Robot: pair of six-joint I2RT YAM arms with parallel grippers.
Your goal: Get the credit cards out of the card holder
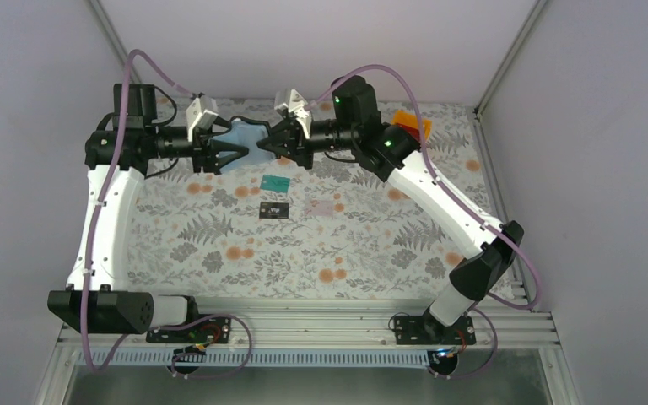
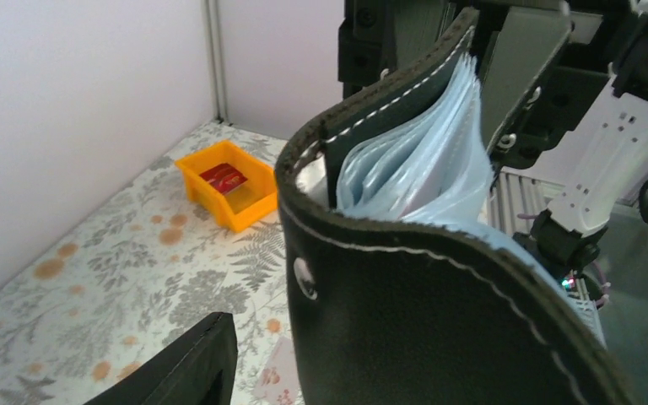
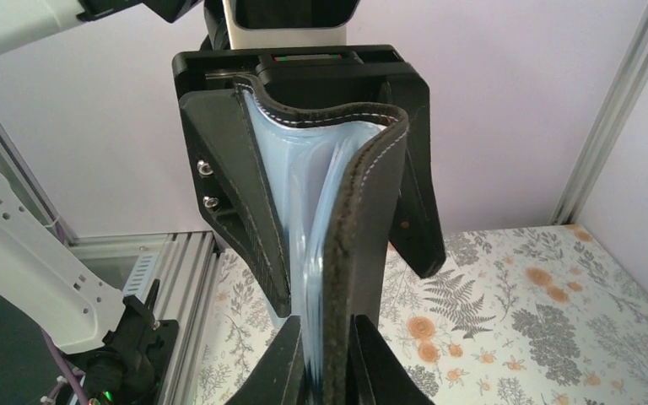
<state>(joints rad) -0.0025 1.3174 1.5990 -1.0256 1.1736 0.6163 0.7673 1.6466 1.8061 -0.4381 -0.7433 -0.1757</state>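
The task is judged to be mostly done, with one card not yet accounted for. On the flower-patterned table (image 1: pixel 219 245), three of the four cards are seen lying loose, in front of the raised grippers and clear of them.

The card holder (image 1: pixel 247 142) is held up in the air between the two arms, above the far middle of the table, and has been spread open. It is clamped by the right gripper (image 3: pixel 331 363), whose fingers are pinched on the edge of the black cover and the sleeves beside it. The left gripper (image 1: pixel 238 154) is set over the opposite end, with one finger to each side of the holder. It is not pressing on the holder; whether it is closing or merely standing around it cannot be told.

The orange bin (image 2: pixel 245 218) sits at the far right corner of the table, well apart from the holder, with a red card (image 2: pixel 224 177) inside it; this card is no part of the job.

The bluish clear sleeves (image 2: pixel 422 160) are fanned out between the covers. No card can be made out inside them, though much of their depth is hidden.

Of the cards laid out, the teal-green card (image 1: pixel 276 182) lies farthest back, the black card (image 1: pixel 275 210) just in front of it, and the pale pink card (image 1: pixel 325 207) to the right of that. The blue card is not seen anywhere on the table, so it is presumed to be in a sleeve and left to be drawn out.
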